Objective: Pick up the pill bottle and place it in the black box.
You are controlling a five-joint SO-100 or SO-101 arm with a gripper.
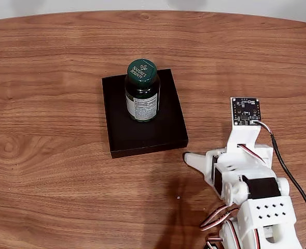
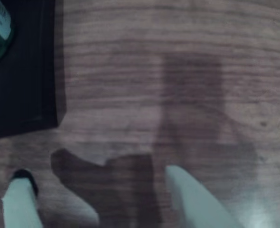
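Dark green pill bottle (image 1: 142, 93), white label, standing upright on the black box (image 1: 148, 132) mid-table. Tool (image 2: 99, 190) sits open and empty.

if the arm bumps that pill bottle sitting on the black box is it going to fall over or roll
The pill bottle stands upright on the black box, taller than wide, so a knock near its cap could probably tip it. On its round side it would likely roll, and the box has no walls to stop it. It looks rigid, not squashy.

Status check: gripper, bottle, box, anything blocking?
Gripper open, empty, over bare table. Pill bottle upright on black box, untouched by the arm. Nothing in the way.
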